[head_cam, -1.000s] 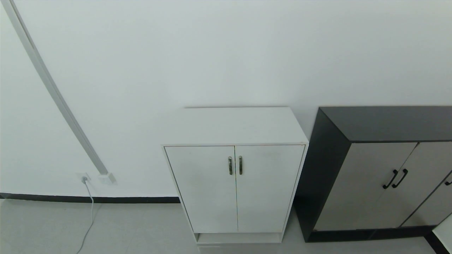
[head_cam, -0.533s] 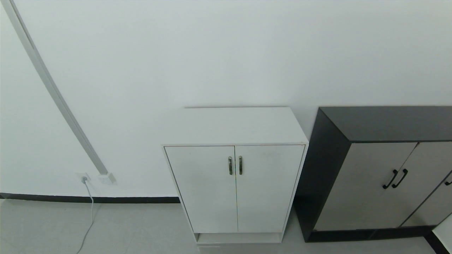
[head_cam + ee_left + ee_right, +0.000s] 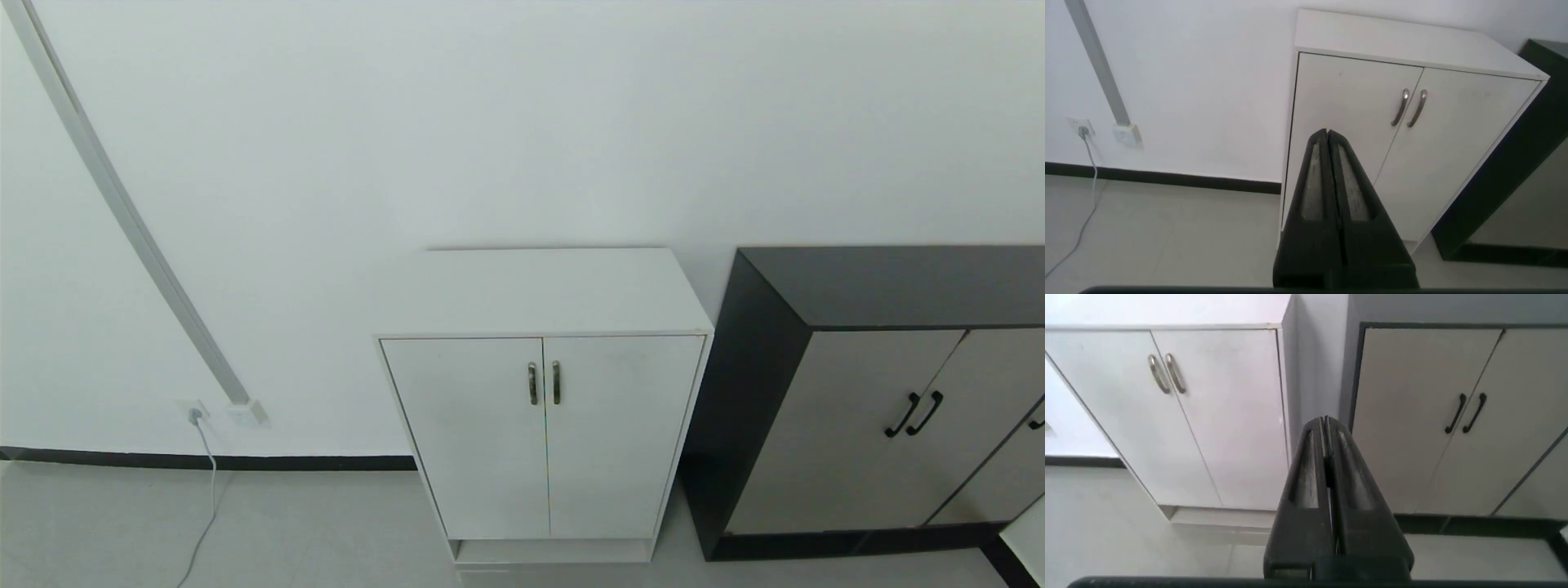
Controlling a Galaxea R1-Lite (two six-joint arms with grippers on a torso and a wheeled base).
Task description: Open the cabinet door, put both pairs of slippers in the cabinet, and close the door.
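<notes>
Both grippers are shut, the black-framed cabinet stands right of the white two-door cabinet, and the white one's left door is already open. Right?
Not quite. In the head view both doors of the white two-door cabinet are closed. The rest holds: left gripper and right gripper shut, black-framed cabinet on its right.

the doors hide the inside of the white cabinet; the dark cabinet runs off the edge.

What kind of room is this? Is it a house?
Probably a plain indoor room or entryway. A shut white cabinet stands against a bare wall, with a dark cabinet beside it, and a cable is plugged into a wall socket.
</notes>
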